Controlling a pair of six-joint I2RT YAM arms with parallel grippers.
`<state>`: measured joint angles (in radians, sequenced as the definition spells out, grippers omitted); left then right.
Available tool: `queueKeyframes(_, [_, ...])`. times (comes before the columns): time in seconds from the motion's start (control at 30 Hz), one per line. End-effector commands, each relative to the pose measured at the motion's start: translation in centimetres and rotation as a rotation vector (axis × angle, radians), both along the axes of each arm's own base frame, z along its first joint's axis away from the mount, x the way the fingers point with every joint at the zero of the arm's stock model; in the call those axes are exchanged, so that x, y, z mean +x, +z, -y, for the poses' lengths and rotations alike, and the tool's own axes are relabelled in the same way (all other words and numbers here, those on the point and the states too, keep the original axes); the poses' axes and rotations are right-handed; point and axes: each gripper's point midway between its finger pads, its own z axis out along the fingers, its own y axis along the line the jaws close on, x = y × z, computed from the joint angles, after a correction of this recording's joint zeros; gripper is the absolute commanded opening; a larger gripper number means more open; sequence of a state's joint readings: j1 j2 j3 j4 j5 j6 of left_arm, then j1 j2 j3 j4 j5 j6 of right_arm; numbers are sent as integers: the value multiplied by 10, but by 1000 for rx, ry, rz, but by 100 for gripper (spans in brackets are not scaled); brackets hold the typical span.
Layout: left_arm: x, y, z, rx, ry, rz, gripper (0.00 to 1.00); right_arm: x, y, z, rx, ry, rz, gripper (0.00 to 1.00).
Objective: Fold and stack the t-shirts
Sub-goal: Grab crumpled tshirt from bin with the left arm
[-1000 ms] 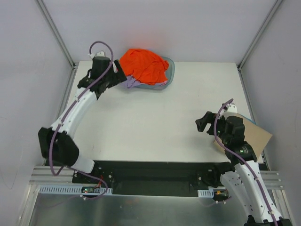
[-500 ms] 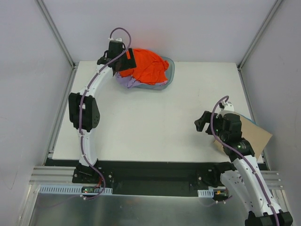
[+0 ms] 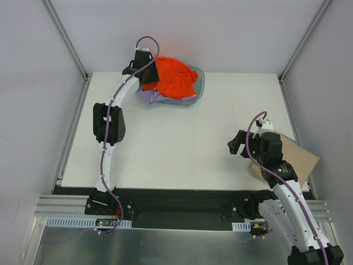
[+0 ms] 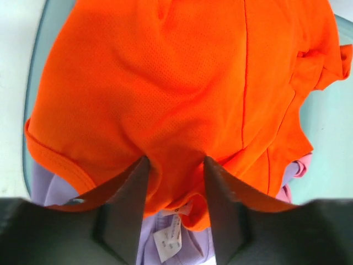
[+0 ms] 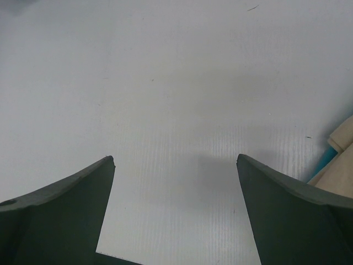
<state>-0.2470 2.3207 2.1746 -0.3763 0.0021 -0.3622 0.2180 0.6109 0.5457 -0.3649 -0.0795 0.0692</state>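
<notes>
At the far left, the left gripper straddles a fold of the orange-red t-shirt with half-closed fingers, grip unclear, while the right gripper gapes wide at the near right.

Left gripper extended far forward, jaws partway apart; right gripper jaws wide.

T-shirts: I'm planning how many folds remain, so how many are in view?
At least 4, a folded tan one at the near right and three piled in the tub: the orange-red t-shirt on top, the lavender t-shirt poking out beneath it, the pink t-shirt a sliver under its edge. More may be hidden underneath.
</notes>
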Motion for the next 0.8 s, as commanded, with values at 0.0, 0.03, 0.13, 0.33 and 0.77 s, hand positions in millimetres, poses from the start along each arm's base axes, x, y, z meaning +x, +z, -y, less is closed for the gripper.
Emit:
queueKeyframes(0.0, [10,22,10,-62,-38,50,35,4,13,-4,3,20,36,97])
queueKeyframes(0.03, [10,20,11,-64,-43,46,23,4,13,-3,3,20,36,97])
queueKeyframes(0.13, [11,28,12,-73,-49,60,9,5,13,-4,4,21,37,97])
queueKeyframes(0.33, [7,68,22,-120,-100,123,0,5,13,-3,2,17,34,97])
queueKeyframes(0.77, [-58,239,67,-254,-318,399,0,4,14,-3,5,14,39,97])
